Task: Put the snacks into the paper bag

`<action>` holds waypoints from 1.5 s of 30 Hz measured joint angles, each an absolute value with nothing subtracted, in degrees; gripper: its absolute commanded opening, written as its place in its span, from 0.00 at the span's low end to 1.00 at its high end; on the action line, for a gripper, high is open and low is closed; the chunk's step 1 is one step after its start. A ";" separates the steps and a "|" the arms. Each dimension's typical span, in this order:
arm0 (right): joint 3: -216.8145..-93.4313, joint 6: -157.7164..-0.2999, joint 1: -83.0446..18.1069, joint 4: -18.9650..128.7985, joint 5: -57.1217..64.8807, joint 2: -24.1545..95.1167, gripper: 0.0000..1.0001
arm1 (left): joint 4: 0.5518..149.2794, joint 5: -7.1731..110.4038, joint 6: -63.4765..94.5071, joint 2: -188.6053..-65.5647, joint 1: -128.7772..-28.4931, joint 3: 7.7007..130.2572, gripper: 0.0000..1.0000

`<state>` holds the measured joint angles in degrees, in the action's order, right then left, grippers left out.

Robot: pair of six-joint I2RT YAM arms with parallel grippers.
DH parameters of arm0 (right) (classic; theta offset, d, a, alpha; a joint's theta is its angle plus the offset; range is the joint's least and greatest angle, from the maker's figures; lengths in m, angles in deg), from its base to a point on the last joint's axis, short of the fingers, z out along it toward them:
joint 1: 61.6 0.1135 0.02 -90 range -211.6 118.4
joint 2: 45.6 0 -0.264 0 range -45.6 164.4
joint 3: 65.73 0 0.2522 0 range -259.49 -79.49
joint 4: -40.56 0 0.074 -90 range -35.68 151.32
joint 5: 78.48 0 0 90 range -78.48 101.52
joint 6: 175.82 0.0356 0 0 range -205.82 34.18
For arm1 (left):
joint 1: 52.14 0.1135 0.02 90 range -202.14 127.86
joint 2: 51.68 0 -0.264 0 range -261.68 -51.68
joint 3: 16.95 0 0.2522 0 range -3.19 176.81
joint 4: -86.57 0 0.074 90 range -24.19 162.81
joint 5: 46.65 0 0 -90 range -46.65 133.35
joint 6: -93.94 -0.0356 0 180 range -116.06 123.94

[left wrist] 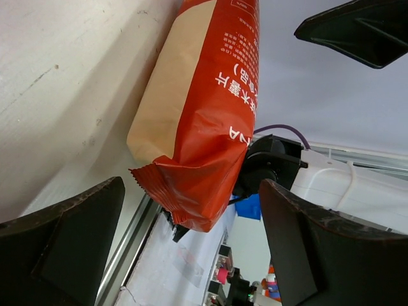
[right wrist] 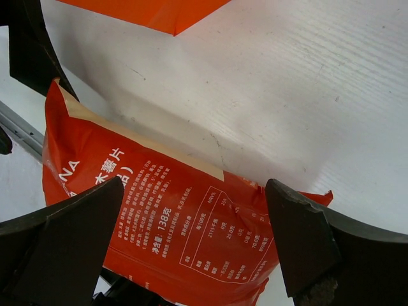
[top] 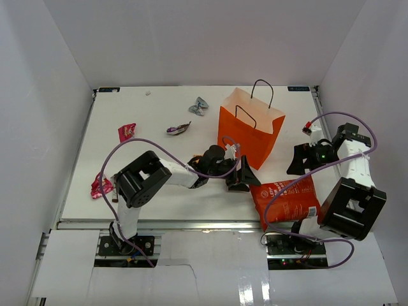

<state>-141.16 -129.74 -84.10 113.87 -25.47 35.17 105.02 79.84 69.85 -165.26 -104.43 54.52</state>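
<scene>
The upright orange paper bag (top: 252,127) stands mid-table; its lower corner shows in the right wrist view (right wrist: 153,13). The red-orange chip bag (top: 285,201) lies flat at the near edge, right of centre. My left gripper (top: 241,176) is open and empty just left of it, with the chip bag (left wrist: 204,108) ahead between the fingers (left wrist: 64,248). My right gripper (top: 297,166) is open above the chip bag's (right wrist: 172,217) far end. Two pink-red wrappers (top: 126,132) (top: 101,186), a purple one (top: 178,129) and a silver-grey one (top: 199,106) lie left. The yellow packet is mostly hidden behind my left arm.
White walls enclose the table on three sides. The table's near metal rail (top: 191,223) runs just below the chip bag. The right arm's base (top: 277,244) sits beside the chip bag. Purple cables loop over both arms.
</scene>
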 measured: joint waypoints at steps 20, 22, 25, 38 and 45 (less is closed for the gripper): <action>-141.22 -129.26 -84.12 112.82 -24.64 35.00 0.98 | 106.26 84.24 71.99 -172.14 -105.22 59.38 0.27; -141.31 -129.26 -84.14 112.82 -24.69 35.00 0.98 | 106.26 84.59 71.18 -172.08 -105.24 59.46 0.15; -141.86 -129.74 -84.14 112.91 -25.19 35.00 0.98 | 105.98 85.22 69.74 -171.55 -105.15 59.40 0.04; -149.51 -160.54 -84.08 125.89 -38.94 29.40 0.96 | 71.23 80.19 38.24 -148.30 -103.99 62.52 0.00; -152.37 -162.79 -83.97 124.14 -43.50 27.30 0.97 | 51.42 71.06 17.02 -134.68 -103.82 64.47 0.00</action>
<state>-152.37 -162.79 -83.97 124.14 -43.50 27.30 51.42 71.06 17.02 -134.68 -103.82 64.47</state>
